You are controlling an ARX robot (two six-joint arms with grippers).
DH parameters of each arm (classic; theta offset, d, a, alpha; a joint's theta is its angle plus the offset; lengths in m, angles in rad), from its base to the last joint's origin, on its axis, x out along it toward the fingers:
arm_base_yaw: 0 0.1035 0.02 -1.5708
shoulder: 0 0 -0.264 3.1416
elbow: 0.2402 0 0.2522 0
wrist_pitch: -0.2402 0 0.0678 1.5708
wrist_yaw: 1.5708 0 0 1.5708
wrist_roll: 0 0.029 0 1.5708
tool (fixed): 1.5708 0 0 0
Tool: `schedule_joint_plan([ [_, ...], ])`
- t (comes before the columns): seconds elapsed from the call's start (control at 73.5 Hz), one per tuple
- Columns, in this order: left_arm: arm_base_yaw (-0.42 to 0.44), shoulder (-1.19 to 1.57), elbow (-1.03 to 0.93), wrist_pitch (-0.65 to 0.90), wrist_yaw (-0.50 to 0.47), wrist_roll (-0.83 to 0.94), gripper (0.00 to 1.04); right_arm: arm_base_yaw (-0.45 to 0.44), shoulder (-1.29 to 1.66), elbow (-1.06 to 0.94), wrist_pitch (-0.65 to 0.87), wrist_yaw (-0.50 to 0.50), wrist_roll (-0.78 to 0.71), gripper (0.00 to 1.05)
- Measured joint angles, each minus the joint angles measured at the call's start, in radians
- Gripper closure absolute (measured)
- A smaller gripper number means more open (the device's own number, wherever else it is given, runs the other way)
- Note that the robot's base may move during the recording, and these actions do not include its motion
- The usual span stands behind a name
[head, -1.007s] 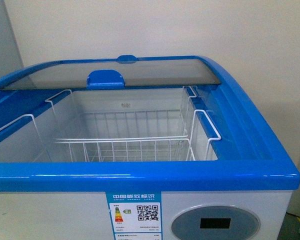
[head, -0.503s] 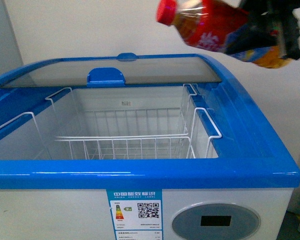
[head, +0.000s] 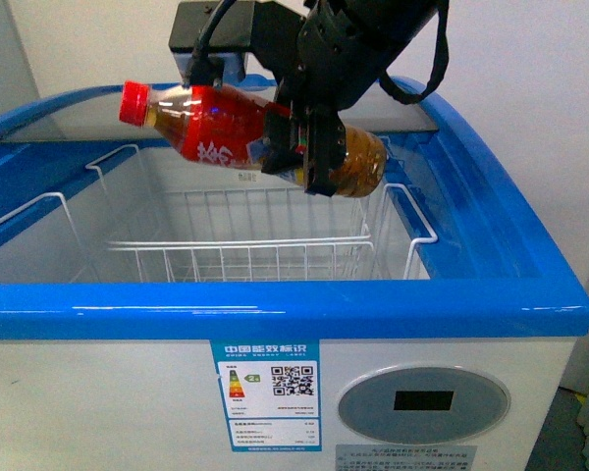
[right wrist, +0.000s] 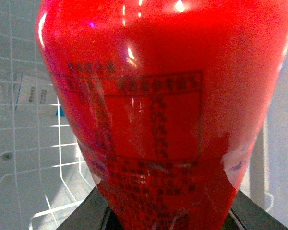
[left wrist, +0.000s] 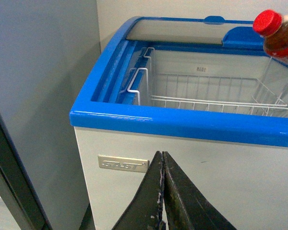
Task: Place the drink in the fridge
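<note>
— Left claw [left wrist: 162, 160] is pressed together on nothing, low in front of the fridge [left wrist: 182, 127], clear of its white wall. You can leave it there.

— Where's the drink?

— In the air over the open fridge, lying nearly level. Its cap [head: 133, 101] points left and a little up, and its base points right. Your right claw [head: 309, 147] is pinching the drink [head: 216, 132] across the lower body, on the label.

— What could go wrong?

— Starting at the left, the long neck end overhangs the grip. The plastic looks smooth and round, so I'd expect it to swivel or slide in the jaws if you jerk. In the middle, the basket [head: 245, 257] sits well below. Let go from this height and the drink likely bounces on the wire or lodges across a rim.

— And the right side?

— The wire handle [head: 409, 231] stands just under the base. Come straight down and the base or a finger may snag it. Behind, the arm is near the glass lid [head: 69, 142], so drifting back risks a knock.
</note>
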Motion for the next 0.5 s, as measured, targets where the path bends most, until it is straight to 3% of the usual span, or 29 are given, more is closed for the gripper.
schedule_joint_plan([
  [0.503, 0.0, 0.0, 0.0, 0.0, 0.0, 0.0, 1.02, -0.014, 0.114, 0.029, 0.012, 0.041, -0.003, 0.68],
])
